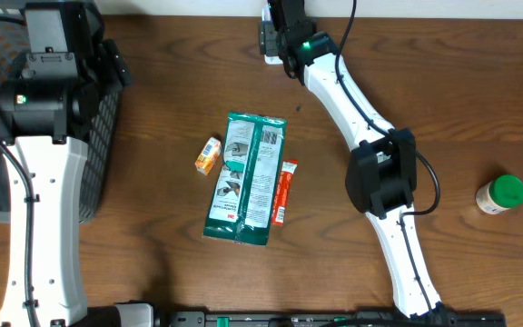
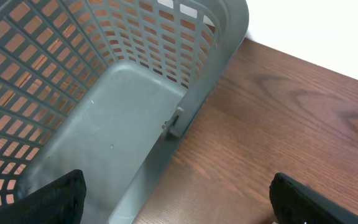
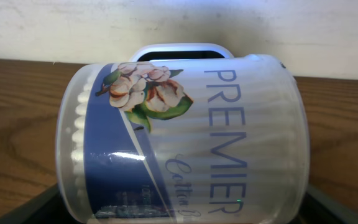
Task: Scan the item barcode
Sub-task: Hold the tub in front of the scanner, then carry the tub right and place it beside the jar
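The item is a clear round tub of cotton swabs (image 3: 185,137) with a blue band, a flower picture and the word PREMIER. It lies on its side and fills the right wrist view. My right gripper (image 3: 182,214) is shut on it, with a dark finger at each lower corner. Just behind the tub stands a white scanner (image 3: 178,52) with a dark window, against the wall. A small green dot of light sits on the tub's lower part. Overhead, the right gripper (image 1: 280,41) is at the table's far edge and hides the tub. My left gripper (image 2: 179,196) hangs open over the basket's edge, holding nothing.
A grey mesh basket (image 2: 185,37) stands at the table's left (image 1: 98,145). Mid-table lie a green packet (image 1: 246,179), a small orange box (image 1: 209,155) and a red stick pack (image 1: 284,192). A green-lidded bottle (image 1: 501,194) lies at the right.
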Motion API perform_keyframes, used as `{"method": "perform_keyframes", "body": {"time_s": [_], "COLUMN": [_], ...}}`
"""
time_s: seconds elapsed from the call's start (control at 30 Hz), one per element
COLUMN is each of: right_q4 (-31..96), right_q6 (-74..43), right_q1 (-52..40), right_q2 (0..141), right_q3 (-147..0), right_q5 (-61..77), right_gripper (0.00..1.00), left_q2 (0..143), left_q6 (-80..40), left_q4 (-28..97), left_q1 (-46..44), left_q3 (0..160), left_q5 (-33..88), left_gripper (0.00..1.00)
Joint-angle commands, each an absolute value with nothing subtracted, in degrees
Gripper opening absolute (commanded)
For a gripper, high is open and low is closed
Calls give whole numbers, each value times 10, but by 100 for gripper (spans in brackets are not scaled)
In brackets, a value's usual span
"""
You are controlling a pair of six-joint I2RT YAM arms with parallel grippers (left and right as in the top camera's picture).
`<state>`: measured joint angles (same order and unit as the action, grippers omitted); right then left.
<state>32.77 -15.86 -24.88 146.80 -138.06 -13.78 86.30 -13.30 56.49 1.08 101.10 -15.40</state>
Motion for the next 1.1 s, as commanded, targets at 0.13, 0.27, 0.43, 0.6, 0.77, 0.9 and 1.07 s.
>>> {"method": "perform_keyframes", "body": {"time_s": [0.13,0.27,0.43,0.6,0.77,0.9,1.07], "right_q4": [326,325,326,426,600,754,913], "right_q6": [-154,-154,-154,-140,-92,-51,-9], "right_q1": [-251,-251,-248,-237,-224,-199,-152], "right_q2": [1471,1471,1435,1317,1218,1161,1147], "right_q3": [-1390,-1390,-1391,-1391,-1391,-1391,-1390], "right_q5": [-147,-147,-132,-129,-128,-128,-128], "right_gripper": [61,61,61,61,61,62,63], "left_q2": [864,864,864,864,864,864,864], "left_q6": [-134,-134,-134,-134,-134,-134,-134], "left_q4": [564,564,564,564,564,564,564], "left_q1": [13,13,13,13,13,13,13], "left_q3": [1015,1015,1015,1015,1015,1015,1015], "left_q5": [-164,-164,-164,-163,-164,-163,-163], "left_gripper": [90,90,90,90,90,90,90]}}
